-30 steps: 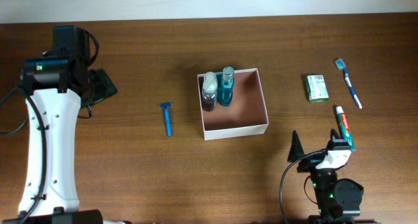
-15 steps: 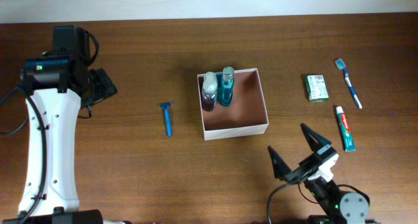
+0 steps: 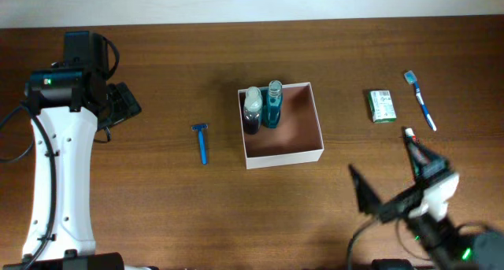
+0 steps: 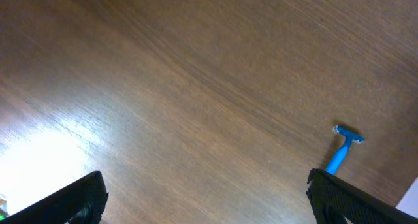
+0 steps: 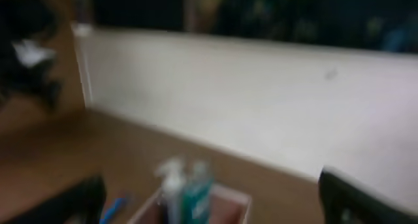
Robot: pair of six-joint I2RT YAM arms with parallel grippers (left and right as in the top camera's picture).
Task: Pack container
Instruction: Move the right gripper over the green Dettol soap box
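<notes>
The container (image 3: 293,133) sits just right of centre in the overhead view. It is a square, shallow box with thin white walls and a flat, matte pinkish-brown floor, open on top. Two slim bottles stand upright in its upper-left corner, touching each other: a clear bottle of dark liquid (image 3: 252,112) with a white top, and a teal bottle (image 3: 272,106) beside it. The rest of the floor is bare.

A blue razor (image 3: 201,142) lies to the left of the box on the dark, fine-grained wooden table (image 3: 173,215). To the right lie a small green-and-white carton (image 3: 382,105) and a blue-and-white toothbrush (image 3: 420,99).

The right gripper (image 3: 391,175) is at the lower right with its black fingers spread wide and holding nothing. Half a second ago it was lower and nearer the centre. It is now high above the table, in front of the toothpaste tube (image 3: 408,132), of which only the white end shows. Its wrist view is blurred, showing the bottles and the box rim low in the frame against a pale wall.

The left gripper (image 4: 206,185) is unchanged at the upper left of the overhead view. It is also spread open and empty above bare wood, with the razor near the lower right of its own view.
</notes>
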